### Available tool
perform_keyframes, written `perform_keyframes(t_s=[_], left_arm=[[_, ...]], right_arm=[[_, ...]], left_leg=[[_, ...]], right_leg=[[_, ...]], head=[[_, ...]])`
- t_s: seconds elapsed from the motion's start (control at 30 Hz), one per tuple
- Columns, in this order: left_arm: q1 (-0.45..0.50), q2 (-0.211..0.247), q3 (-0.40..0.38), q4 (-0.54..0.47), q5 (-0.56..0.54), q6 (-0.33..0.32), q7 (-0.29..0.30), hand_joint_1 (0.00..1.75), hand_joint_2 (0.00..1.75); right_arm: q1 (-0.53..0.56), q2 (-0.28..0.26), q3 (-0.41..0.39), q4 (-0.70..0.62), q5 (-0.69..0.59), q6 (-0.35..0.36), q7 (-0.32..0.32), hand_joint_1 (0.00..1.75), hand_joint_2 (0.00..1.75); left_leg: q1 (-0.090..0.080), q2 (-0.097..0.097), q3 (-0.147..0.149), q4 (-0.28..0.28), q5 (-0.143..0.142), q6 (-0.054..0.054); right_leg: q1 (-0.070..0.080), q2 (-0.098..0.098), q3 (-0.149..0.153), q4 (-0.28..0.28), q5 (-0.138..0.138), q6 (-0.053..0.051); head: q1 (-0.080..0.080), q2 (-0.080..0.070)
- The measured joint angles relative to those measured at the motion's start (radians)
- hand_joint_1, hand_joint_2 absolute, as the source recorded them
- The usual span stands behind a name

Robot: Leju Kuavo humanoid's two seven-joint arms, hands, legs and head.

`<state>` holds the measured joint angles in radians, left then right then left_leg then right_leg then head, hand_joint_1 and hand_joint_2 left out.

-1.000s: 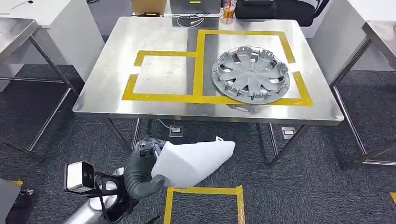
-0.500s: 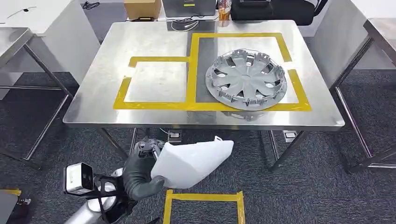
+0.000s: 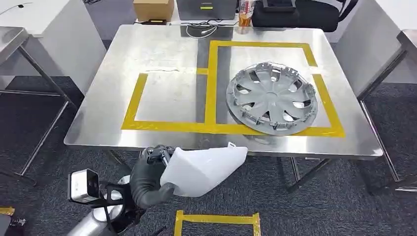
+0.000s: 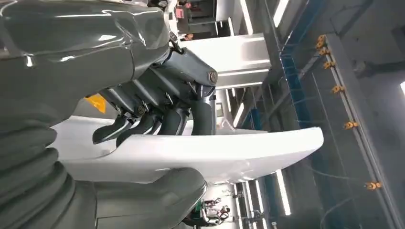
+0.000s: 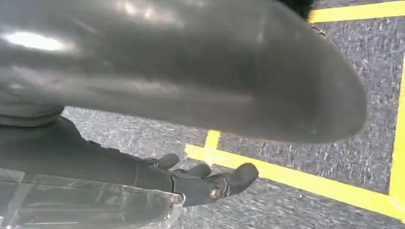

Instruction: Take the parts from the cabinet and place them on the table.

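With the stainless-steel table (image 3: 162, 49) now closer in the head view than a second ago, the left robot hand (image 3: 147, 179) holds the white wedge-shaped plastic part (image 3: 204, 167) just short of its near edge, facing the empty yellow-taped rectangle (image 3: 167, 101) beside the grey wheel cover (image 3: 270, 98); the right robot hand is open and empty.

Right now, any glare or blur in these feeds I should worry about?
Head view: sharp overall, with soft reflections on the steel table; the hubcap and white part read clearly. Left wrist view: crisp on the left hand and its fingers, with highlights on the glossy cover. Right wrist view: a large blurred dark shape close to the lens; the right hand is clearer.
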<state>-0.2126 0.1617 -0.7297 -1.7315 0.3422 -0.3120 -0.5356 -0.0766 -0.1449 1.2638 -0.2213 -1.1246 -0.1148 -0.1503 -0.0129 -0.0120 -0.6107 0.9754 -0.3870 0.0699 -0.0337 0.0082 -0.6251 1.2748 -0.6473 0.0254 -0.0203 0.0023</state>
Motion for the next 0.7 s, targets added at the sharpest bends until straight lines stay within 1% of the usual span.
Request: perform_keyframes(t_s=[0.03, 0.07, 0.1, 0.13, 0.17, 0.2, 0.23, 0.27, 0.3, 0.33, 0.37, 0.4, 0.43, 0.47, 0.5, 0.53, 0.57, 0.6, 0.63, 0.67, 0.7], left_arm=[[0.001, 0.0, 0.0, 0.0, 0.0, 0.0, 0.0, 1.75, 1.75], [0.002, 0.0, 0.0, 0.0, 0.0, 0.0, 0.0, 1.75, 1.75], [0.003, 0.0, 0.0, 0.0, 0.0, 0.0, 0.0, 1.75, 1.75], [0.004, 0.0, 0.0, 0.0, 0.0, 0.001, -0.002, 1.75, 1.75], [0.004, 0.0, 0.0, 0.0, 0.0, 0.003, -0.003, 1.75, 1.75], [0.004, 0.0, 0.0, 0.001, 0.0, 0.004, -0.004, 1.75, 1.75], [0.006, 0.0, 0.001, 0.001, 0.0, 0.006, -0.005, 1.75, 1.75], [0.006, 0.0, 0.002, 0.001, 0.0, 0.007, -0.006, 1.75, 1.75], [0.007, 0.0, 0.003, 0.001, -0.001, 0.008, -0.008, 1.75, 1.75], [0.006, 0.0, 0.005, 0.001, -0.002, 0.008, -0.009, 1.75, 1.75], [0.006, 0.0, 0.005, 0.001, -0.002, 0.009, -0.009, 1.75, 1.75], [0.005, 0.001, 0.005, 0.0, -0.002, 0.009, -0.01, 1.75, 1.75], [0.006, 0.002, 0.005, 0.0, -0.002, 0.009, -0.01, 1.75, 1.75], [0.008, 0.002, 0.005, 0.001, -0.002, 0.009, -0.01, 1.75, 1.75], [0.01, 0.003, 0.005, 0.001, -0.003, 0.009, -0.01, 1.75, 1.75], [0.012, 0.004, 0.005, 0.001, -0.005, 0.009, -0.01, 1.75, 1.75], [0.012, 0.005, 0.005, 0.001, -0.005, 0.009, -0.01, 1.75, 1.75], [0.012, 0.005, 0.005, 0.001, -0.005, 0.009, -0.01, 1.75, 1.75], [0.012, 0.005, 0.005, 0.001, -0.005, 0.009, -0.01, 1.75, 1.75], [0.011, 0.005, 0.005, 0.0, -0.005, 0.009, -0.011, 1.75, 1.75], [0.011, 0.005, 0.005, 0.0, -0.005, 0.009, -0.012, 1.75, 1.75]], right_arm=[[0.002, -0.001, 0.0, 0.0, 0.001, 0.0, 0.0, 0.0, 0.0], [0.005, -0.002, 0.0, 0.0, 0.002, 0.0, 0.0, 0.0, 0.0], [0.006, -0.003, 0.0, 0.0, 0.002, 0.0, 0.0, 0.0, 0.0], [0.006, -0.004, 0.0, 0.0, 0.003, 0.0, 0.0, 0.0, 0.0], [0.006, -0.005, 0.0, 0.0, 0.004, 0.0, 0.0, 0.0, 0.0], [0.008, -0.005, 0.0, 0.0, 0.005, 0.0, 0.002, 0.0, 0.0], [0.004, -0.005, 0.0, 0.0, 0.005, 0.0, 0.002, 0.0, 0.0], [0.004, -0.004, 0.0, 0.0, 0.006, 0.0, 0.004, 0.0, 0.0], [0.005, -0.004, 0.0, 0.0, 0.008, 0.0, 0.004, 0.0, 0.0], [0.004, -0.002, 0.0, 0.0, 0.008, 0.0, 0.004, 0.0, 0.0], [0.004, 0.001, 0.0, 0.0, 0.009, 0.0, 0.004, 0.0, 0.0], [0.002, -0.001, 0.0, 0.0, 0.009, 0.0, 0.004, 0.0, 0.0], [0.001, -0.002, 0.0, 0.0, 0.009, 0.0, 0.004, 0.0, 0.0], [0.001, -0.002, 0.0, 0.0, 0.01, 0.0, 0.004, 0.0, 0.0], [0.001, -0.002, 0.0, 0.0, 0.01, 0.0, 0.004, 0.0, 0.0], [0.002, -0.002, 0.0, 0.0, 0.01, 0.0, 0.005, 0.0, 0.0], [0.002, -0.002, 0.0, 0.0, 0.01, 0.0, 0.005, 0.0, 0.0], [0.002, -0.002, 0.0, 0.0, 0.01, 0.0, 0.005, 0.0, 0.0], [0.001, -0.002, 0.0, 0.0, 0.01, 0.0, 0.005, 0.0, 0.0], [0.001, 0.0, 0.0, 0.0, 0.01, 0.0, 0.005, 0.0, 0.0], [0.001, 0.005, 0.0, 0.0, 0.01, 0.0, 0.005, 0.0, 0.0]], left_leg=[[-0.001, -0.004, 0.007, 0.0, -0.006, -0.001], [-0.001, -0.007, 0.016, 0.0, -0.014, -0.003], [0.0, -0.008, 0.028, 0.001, -0.023, -0.006], [0.0, -0.009, 0.039, 0.004, -0.033, -0.011], [0.0, -0.008, 0.045, 0.009, -0.043, -0.016], [-0.007, -0.009, 0.047, 0.021, -0.054, -0.024], [-0.008, -0.009, 0.04, 0.023, -0.061, -0.029], [-0.008, -0.007, 0.04, 0.027, -0.066, -0.036], [-0.007, -0.007, 0.043, 0.036, -0.065, -0.04], [-0.006, -0.007, 0.045, 0.034, -0.071, -0.043], [-0.003, -0.003, 0.036, 0.047, -0.081, -0.05], [-0.001, 0.0, 0.018, 0.09, -0.103, -0.059], [0.005, 0.0, -0.019, 0.162, -0.135, -0.067], [0.011, 0.001, -0.063, 0.24, -0.167, -0.072], [0.015, 0.002, -0.105, 0.309, -0.192, -0.078], [0.018, 0.005, -0.13, 0.341, -0.194, -0.079], [0.019, 0.007, -0.13, 0.323, -0.174, -0.079], [0.02, 0.007, -0.106, 0.261, -0.134, -0.076], [0.02, 0.007, -0.067, 0.176, -0.086, -0.07], [0.017, 0.007, -0.023, 0.086, -0.039, -0.06], [0.012, 0.008, 0.002, 0.031, -0.034, -0.048]], right_leg=[[0.0, 0.0, -0.028, 0.008, -0.017, 0.004], [-0.001, 0.0, -0.037, -0.018, -0.009, 0.011], [-0.001, -0.001, -0.031, -0.078, 0.029, 0.026], [-0.002, -0.002, -0.014, -0.168, 0.1, 0.043], [-0.003, -0.004, -0.001, -0.247, 0.172, 0.057], [0.0, -0.011, -0.002, -0.269, 0.215, 0.045], [0.004, -0.011, 0.006, -0.263, 0.204, 0.012], [0.006, -0.008, 0.007, -0.263, 0.221, -0.001], [0.007, -0.008, 0.008, -0.264, 0.22, -0.006], [0.001, -0.007, 0.016, -0.264, 0.22, -0.012], [-0.003, -0.007, 0.022, -0.267, 0.22, -0.014], [-0.004, -0.007, 0.027, -0.267, 0.216, -0.021], [-0.003, -0.007, 0.03, -0.267, 0.213, -0.024], [-0.002, -0.007, 0.031, -0.266, 0.21, -0.026], [-0.001, -0.007, 0.032, -0.266, 0.208, -0.028], [0.0, -0.007, 0.033, -0.266, 0.207, -0.029], [0.0, -0.006, 0.036, -0.266, 0.205, -0.029], [0.001, -0.005, 0.04, -0.266, 0.203, -0.027], [0.002, -0.003, 0.045, -0.267, 0.201, -0.027], [0.003, -0.002, 0.049, -0.268, 0.2, -0.025], [0.002, -0.002, 0.052, -0.269, 0.2, -0.025]], head=[[0.0, 0.0], [0.0, 0.0], [0.001, 0.0], [0.001, 0.0], [0.001, 0.0], [0.002, 0.0], [0.0, 0.0], [-0.003, 0.0], [-0.002, 0.0], [-0.001, 0.0], [-0.001, 0.0], [-0.005, 0.0], [-0.005, 0.0], [-0.005, 0.0], [-0.005, 0.0], [-0.005, 0.0], [-0.005, 0.0], [-0.006, 0.0], [-0.005, 0.0], [-0.006, 0.0], [-0.003, 0.0]])
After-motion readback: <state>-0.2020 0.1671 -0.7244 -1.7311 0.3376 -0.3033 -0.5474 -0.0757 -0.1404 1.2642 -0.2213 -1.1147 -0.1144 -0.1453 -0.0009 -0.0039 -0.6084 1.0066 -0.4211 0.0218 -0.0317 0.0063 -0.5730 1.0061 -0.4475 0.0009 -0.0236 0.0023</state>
